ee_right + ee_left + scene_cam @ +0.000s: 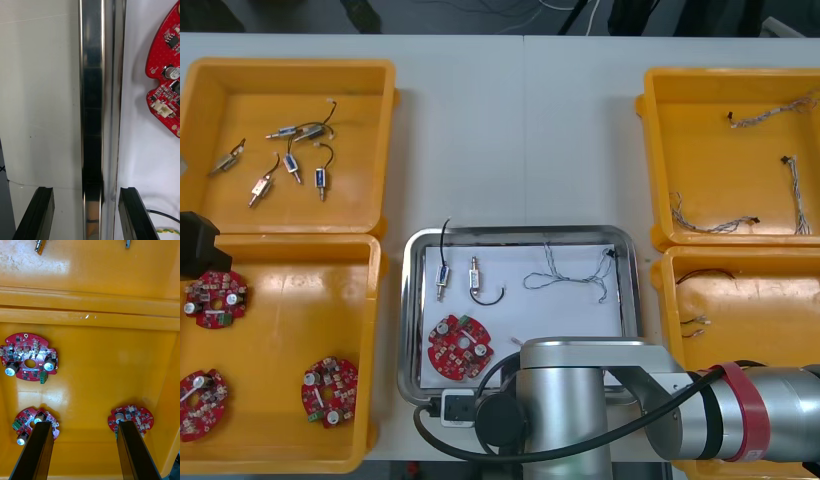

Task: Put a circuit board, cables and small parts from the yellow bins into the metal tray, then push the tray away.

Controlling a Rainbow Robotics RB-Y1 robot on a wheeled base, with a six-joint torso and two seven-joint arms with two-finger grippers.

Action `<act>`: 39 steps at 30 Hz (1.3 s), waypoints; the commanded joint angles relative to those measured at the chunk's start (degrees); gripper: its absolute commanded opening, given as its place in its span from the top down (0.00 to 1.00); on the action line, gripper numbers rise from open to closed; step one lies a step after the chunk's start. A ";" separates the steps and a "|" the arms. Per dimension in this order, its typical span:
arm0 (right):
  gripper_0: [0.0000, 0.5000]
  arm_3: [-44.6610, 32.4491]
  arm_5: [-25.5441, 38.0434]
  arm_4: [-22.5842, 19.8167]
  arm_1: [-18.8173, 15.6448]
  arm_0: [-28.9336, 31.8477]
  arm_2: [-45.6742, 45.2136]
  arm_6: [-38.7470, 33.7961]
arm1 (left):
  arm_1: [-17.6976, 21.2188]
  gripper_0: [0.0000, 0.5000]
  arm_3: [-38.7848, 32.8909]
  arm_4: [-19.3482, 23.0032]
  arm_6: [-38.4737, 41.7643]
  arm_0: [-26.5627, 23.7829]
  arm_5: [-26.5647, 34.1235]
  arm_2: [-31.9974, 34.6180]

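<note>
Two black fingers of the right gripper (pixel 86 191) stand wide apart astride the near rim of the metal tray (pixel 92 112), holding nothing. Shoved off-centre, the tray could swivel into the yellow bins (pixel 376 330). Inside, a circuit board (pixel 459 347) lies at seven o'clock, small metal parts (pixel 442 278) at eleven, a twisted cable (pixel 565 275) at one; a jerk might scatter them. The left gripper (pixel 84 423) hangs open and empty at nine, probably idle.
</note>
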 commanded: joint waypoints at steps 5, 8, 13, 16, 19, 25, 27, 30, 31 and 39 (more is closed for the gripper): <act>0.00 0.14 -0.77 1.74 -0.15 -1.42 1.28 -1.89 | 2.58 0.00 -1.66 -0.57 -5.25 0.89 -0.52 1.92; 0.00 1.19 -0.86 1.82 0.29 -1.42 1.28 -1.89 | 2.58 0.00 -1.66 -0.57 -5.25 0.89 -0.52 1.92; 0.00 1.19 -0.86 2.00 0.65 -1.42 1.28 -1.89 | 2.58 0.00 -1.66 -0.57 -5.25 0.89 -0.52 1.92; 0.00 1.19 -0.86 2.09 0.47 -1.42 1.45 -1.89 | 2.58 0.00 -1.66 -0.57 -5.25 0.89 -0.52 1.92; 0.06 1.19 -0.68 2.18 0.56 -1.42 1.45 -1.97 | 2.58 0.00 -1.66 -0.57 -5.25 0.89 -0.52 1.92; 0.72 1.10 -0.68 2.09 0.82 -1.42 1.45 -2.15 | 2.58 0.00 -1.66 -0.57 -5.25 0.89 -0.52 1.92; 0.91 0.75 -0.68 2.18 0.82 -1.42 1.45 -2.15 | 2.58 0.00 -1.66 -0.57 -5.25 0.89 -0.52 1.92; 0.99 0.14 -0.59 2.35 0.82 -1.59 1.45 -2.24 | 2.58 0.00 -1.66 -0.57 -5.25 0.89 -0.52 1.92; 1.00 0.05 -0.59 2.35 0.73 -1.68 1.45 -2.24 | 2.58 0.00 -1.66 -0.57 -5.25 0.89 -0.52 1.92; 1.00 -0.04 -0.68 2.35 0.73 -3.17 1.45 -2.15 | 2.58 0.00 -1.66 -0.57 -5.25 0.89 -0.52 1.92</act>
